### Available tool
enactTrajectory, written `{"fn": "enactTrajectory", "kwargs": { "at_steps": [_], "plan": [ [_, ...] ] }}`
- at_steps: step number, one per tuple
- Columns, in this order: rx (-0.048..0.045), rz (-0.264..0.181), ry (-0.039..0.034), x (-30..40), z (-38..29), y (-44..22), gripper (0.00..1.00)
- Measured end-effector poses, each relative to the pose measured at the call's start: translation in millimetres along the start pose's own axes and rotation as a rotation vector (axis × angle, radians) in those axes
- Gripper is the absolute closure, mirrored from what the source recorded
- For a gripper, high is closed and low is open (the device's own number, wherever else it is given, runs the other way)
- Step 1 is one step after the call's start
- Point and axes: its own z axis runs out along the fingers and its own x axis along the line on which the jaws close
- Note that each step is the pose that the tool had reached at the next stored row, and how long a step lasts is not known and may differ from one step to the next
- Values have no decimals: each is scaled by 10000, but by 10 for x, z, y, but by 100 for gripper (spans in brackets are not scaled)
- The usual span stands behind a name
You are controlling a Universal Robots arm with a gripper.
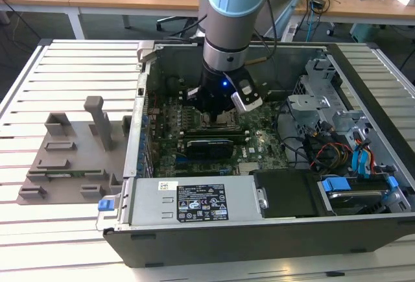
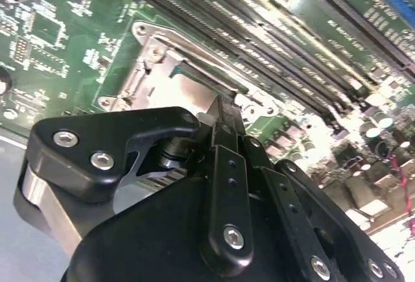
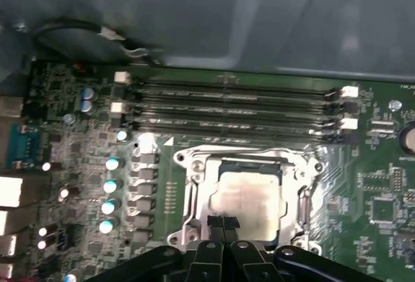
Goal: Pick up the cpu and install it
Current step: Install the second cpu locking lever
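Observation:
The cpu [image 3: 249, 198], a pale silver square, lies flat inside the metal socket frame [image 3: 194, 191] on the green motherboard. In the second wrist view its pale top [image 2: 188, 91] shows within the frame [image 2: 146, 39]. My gripper [image 3: 224, 222] hangs just over the cpu's near edge, its two black fingertips pressed together with nothing seen between them. The second wrist view shows the same shut fingers [image 2: 224, 133] ending right at the socket. In the exterior view the arm reaches down into the open computer case, with the gripper [image 1: 217, 115] low over the board's middle.
Long memory slots [image 3: 233, 110] run beside the socket. A black card [image 1: 207, 146] lies just in front of it, with the power supply box [image 1: 194, 201] nearer still. Drive cages and cables [image 1: 331, 120] fill the case's right. A grey fixture [image 1: 71, 152] stands on the slatted table.

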Motion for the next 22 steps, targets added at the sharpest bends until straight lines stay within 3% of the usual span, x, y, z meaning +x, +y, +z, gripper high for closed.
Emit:
{"fn": "enactTrajectory", "kwargs": {
  "at_steps": [4, 14, 18, 19, 20, 22],
  "plan": [
    [151, 13, 98, -125, 5, 93, 89],
    [248, 20, 138, -174, 8, 141, 89],
    [375, 26, 164, -199, 12, 198, 89],
    [455, 28, 168, -202, 5, 210, 89],
    [703, 38, 182, -202, -9, 221, 89],
    [960, 48, 198, -203, -18, 237, 89]
  ]
}}
